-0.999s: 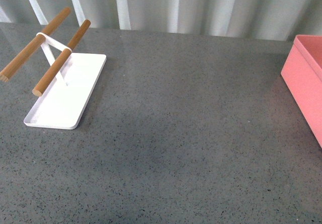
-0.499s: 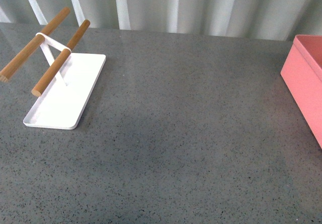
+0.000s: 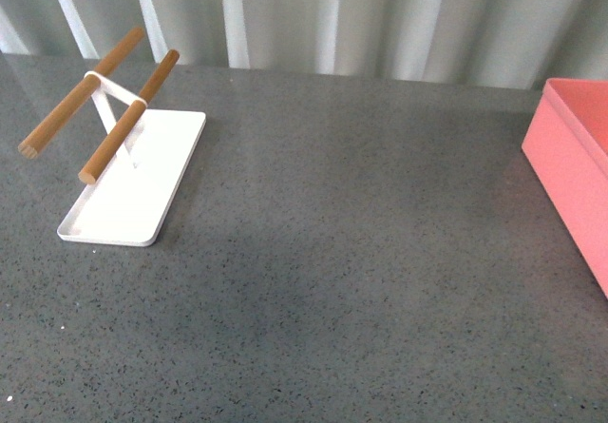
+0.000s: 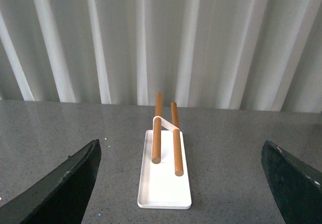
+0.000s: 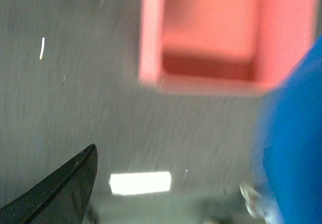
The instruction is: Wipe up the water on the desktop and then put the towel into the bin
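Right wrist view, blurred: bright blue fluffy microfibre towel (image 5: 294,133) against the right end effector (image 5: 176,183); grasp unconfirmable. Salmon-pink rectangular plastic bin (image 5: 229,35) at 12 o'clock on the speckled grey worktop (image 5: 75,83). Left end effector (image 4: 178,183) released, empty. Step: binning; next, carry the towel over the bin's opening.

It looked like a staged test bench rather than a home. A speckled grey desktop (image 3: 361,252) filled the frame, backed across the top by pale pleated curtain (image 3: 380,14). Only a white tray (image 3: 133,190), upper left, and a pink bin (image 3: 570,176), right edge, stood there.
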{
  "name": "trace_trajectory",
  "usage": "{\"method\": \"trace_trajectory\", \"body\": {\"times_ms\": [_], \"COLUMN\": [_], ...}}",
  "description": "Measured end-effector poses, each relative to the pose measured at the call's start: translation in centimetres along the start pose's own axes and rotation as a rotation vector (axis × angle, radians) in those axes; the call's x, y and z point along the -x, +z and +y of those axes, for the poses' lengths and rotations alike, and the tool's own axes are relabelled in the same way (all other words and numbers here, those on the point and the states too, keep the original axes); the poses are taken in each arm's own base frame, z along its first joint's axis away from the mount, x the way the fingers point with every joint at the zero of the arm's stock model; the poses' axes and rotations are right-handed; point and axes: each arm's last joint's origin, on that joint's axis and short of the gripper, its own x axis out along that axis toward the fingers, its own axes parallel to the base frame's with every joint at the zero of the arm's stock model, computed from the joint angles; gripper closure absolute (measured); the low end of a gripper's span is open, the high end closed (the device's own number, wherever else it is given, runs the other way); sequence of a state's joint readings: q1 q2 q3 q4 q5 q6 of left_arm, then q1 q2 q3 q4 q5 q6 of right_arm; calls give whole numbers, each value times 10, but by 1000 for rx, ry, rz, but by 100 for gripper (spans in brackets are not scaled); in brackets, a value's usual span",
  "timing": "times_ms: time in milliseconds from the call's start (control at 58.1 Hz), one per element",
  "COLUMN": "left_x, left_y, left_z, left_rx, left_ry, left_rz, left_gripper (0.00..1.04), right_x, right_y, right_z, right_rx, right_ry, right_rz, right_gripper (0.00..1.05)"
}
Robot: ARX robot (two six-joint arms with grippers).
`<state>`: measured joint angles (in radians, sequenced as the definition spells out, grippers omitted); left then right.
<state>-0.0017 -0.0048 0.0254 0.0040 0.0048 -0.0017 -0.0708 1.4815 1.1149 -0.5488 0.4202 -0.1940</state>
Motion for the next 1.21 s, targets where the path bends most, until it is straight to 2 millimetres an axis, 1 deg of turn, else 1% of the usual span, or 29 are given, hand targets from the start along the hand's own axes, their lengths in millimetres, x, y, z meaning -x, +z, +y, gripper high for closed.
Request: {"method": "trace_trajectory", "body": {"times_ms": [17, 34, 52, 69, 86, 103, 121, 138, 172, 207, 258, 344, 430, 516, 568, 637, 706, 826, 1119, 1136, 1171, 1188, 1205], "left_x": [0, 0, 0, -1, -1, -1, -1, -1, -1, 0, 0, -1, -1, -1, 0, -1, 0, 0, 0, 0, 0, 0, 0], "left_y": [1, 1, -1, -3, -3, -3, -4, -4, -3, -2, -2, -2, -2, -2, -2, -2, -2, -2, -2, -2, -2, -2, -2], "left_z": [0, 0, 0, 0, 0, 0, 0, 0, 0, 0, 0, 0, 0, 0, 0, 0, 0, 0, 0, 0, 0, 0, 0], "left_rx": [0, 0, 2, 3, 3, 1, 2, 2, 2, 2, 2, 2, 2, 2, 2, 2, 2, 2, 2, 2, 2, 2, 2], "left_ry": [-2, -1, 5, 12, 15, 14, 12, 10, 13, 10, 3, 2, 3, 10, 13, 10, 6, 7, 7, 7, 6, 7, 7], "left_rz": [-5, -3, 8, 23, 27, 31, 32, 33, 27, 9, 11, 20, 14, 14, 13, 14, 13, 13, 13, 13, 13, 13, 13], "left_gripper": [7, 7, 7, 7, 7, 7, 7, 7, 7, 7, 7, 7, 7, 7, 7, 7, 7, 7, 7, 7, 7, 7, 7], "right_x": [-12, -17, -28, -34, -48, -56, -68, -74, -95, -102, -100, -90, -78, -62, -43, -30, -23, -24, -26, -27, -27, -26, -25], "right_y": [21, 27, 34, 34, 30, 25, 15, 9, -12, -19, -16, 4, 24, 45, 55, 58, 61, 58, 56, 56, 53, 48, 43], "right_z": [-20, -29, -45, -52, -62, -65, -70, -71, -74, -81, -90, -99, -101, -96, -82, -73, -73, -78, -77, -77, -73, -68, -64], "right_rx": [-9, -16, -28, -32, -25, -15, 2, 11, 36, 22, -1, -32, -45, -13, 76, 154, 200, 220, 235, 211, 132, 67, 25], "right_ry": [-5, -11, -32, -47, -84, -103, -131, -136, -112, -96, -87, -50, -11, -16, -49, -67, -94, -123, -122, -97, -10, 70, 121], "right_rz": [-18, -31, -57, -65, -60, -46, -19, -2, 70, 95, 86, 3, -62, -183, -328, -431, -466, -449, -442, -480, -640, -758, -819], "right_gripper": [7, 7, 7, 7, 7, 7, 7, 7, 7, 7, 7, 7, 7, 7, 7, 7, 7, 7, 7, 8, 15, 20, 24]}}
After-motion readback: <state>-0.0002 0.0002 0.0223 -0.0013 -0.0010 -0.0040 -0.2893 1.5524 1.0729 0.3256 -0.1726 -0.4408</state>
